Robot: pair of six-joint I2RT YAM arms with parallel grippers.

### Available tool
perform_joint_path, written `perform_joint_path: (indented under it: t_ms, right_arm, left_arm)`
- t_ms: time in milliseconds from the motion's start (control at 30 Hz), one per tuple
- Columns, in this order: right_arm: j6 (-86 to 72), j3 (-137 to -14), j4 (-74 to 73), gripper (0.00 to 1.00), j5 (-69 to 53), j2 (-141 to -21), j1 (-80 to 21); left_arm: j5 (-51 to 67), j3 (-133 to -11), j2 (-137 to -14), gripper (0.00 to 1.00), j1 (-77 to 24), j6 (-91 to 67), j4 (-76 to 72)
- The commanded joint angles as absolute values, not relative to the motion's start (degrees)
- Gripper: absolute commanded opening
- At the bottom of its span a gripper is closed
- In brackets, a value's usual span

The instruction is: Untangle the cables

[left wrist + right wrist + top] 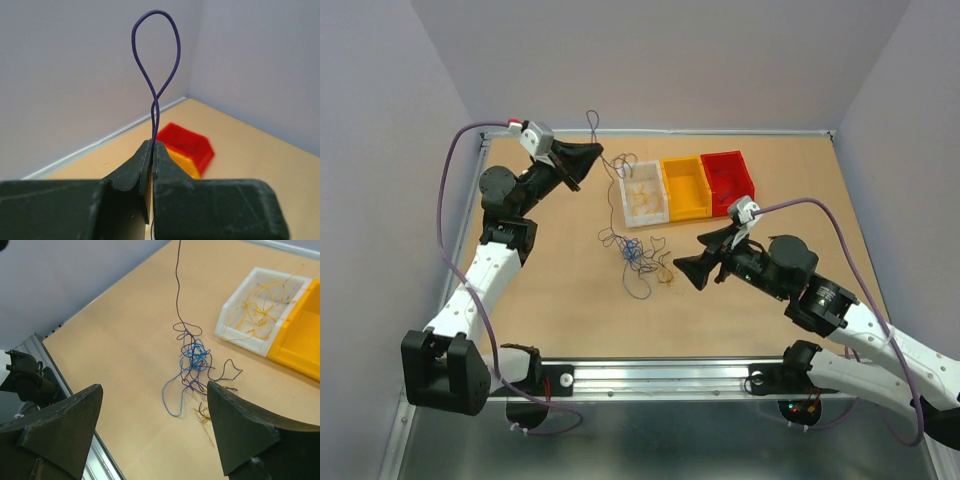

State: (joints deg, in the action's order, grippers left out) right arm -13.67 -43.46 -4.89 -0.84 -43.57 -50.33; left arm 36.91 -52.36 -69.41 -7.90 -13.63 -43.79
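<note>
A tangle of thin blue, purple and yellow cables [636,256] lies on the wooden table in front of the bins, and it also shows in the right wrist view [194,358]. My left gripper [599,151] is shut on a purple cable near the back wall. The cable's loop [155,55] sticks up past the closed tips of the left gripper [152,145]. The same purple cable [177,285] hangs loosely down to the tangle. My right gripper [694,256] is open and empty, just right of the tangle, and hovers above it [154,386].
Three bins stand in a row behind the tangle: a white bin [623,195] holding loose yellow wires [260,310], a yellow bin [686,213] and a red bin [730,207]. A metal rail [650,378] runs along the near table edge. Walls enclose the back and sides.
</note>
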Motion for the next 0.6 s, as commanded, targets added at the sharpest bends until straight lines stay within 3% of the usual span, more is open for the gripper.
perform_joint_path:
  t_ms: [0,267,567]
  right_arm:
    - [-11.16,-46.68,2.26,0.90,-4.30,-44.99,-50.54]
    - [-8.18,-40.96,17.39,0.97,-8.07,-48.33,-50.45]
    - [-3.87,-47.00,25.40,0.97,-15.37,-62.03,-50.45]
  left_arm:
    - [50.53,-55.72,-64.26,0.00,-13.35,-14.15,-42.80]
    - [53.34,-58.18,-56.52,0.00,-21.44,-14.85,-41.66]
    - [53.01,-66.52,-54.85,0.00,-26.28,-16.61,-38.58]
